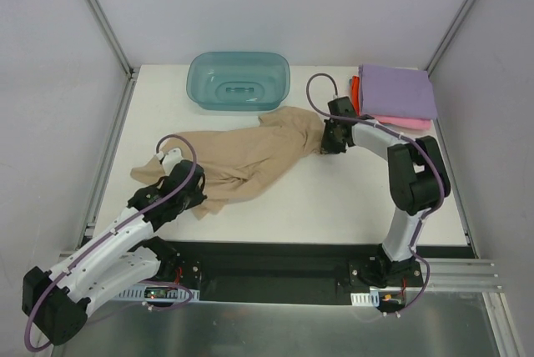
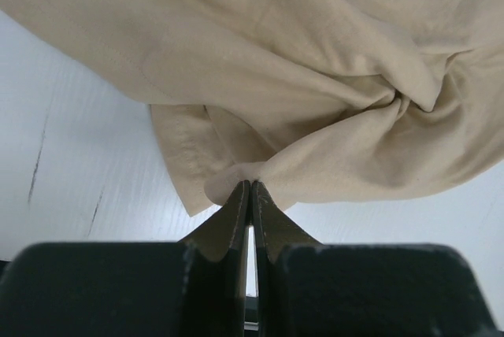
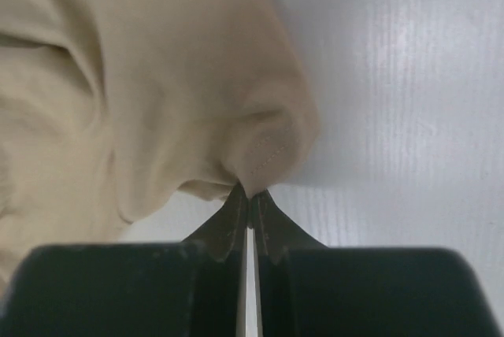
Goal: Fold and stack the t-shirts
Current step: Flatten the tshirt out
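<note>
The tan-beige t-shirt (image 1: 242, 157) lies crumpled and stretched across the middle of the white table. My left gripper (image 1: 193, 193) is shut on a fold at its near left edge; in the left wrist view the fingertips (image 2: 250, 187) pinch the cloth (image 2: 315, 77). My right gripper (image 1: 325, 140) is shut on its far right hemmed edge; the right wrist view shows the tips (image 3: 250, 195) pinching the stitched hem (image 3: 197, 101). Folded shirts are stacked at the back right: lilac-purple (image 1: 397, 90) on top, pink (image 1: 407, 123) below, red-orange (image 1: 355, 93) peeking out at the left.
A translucent teal plastic tub (image 1: 239, 80) stands at the back centre, just behind the shirt. Metal frame posts (image 1: 100, 19) and grey walls bound the table. A black strip (image 1: 275, 261) runs along the near edge by the arm bases.
</note>
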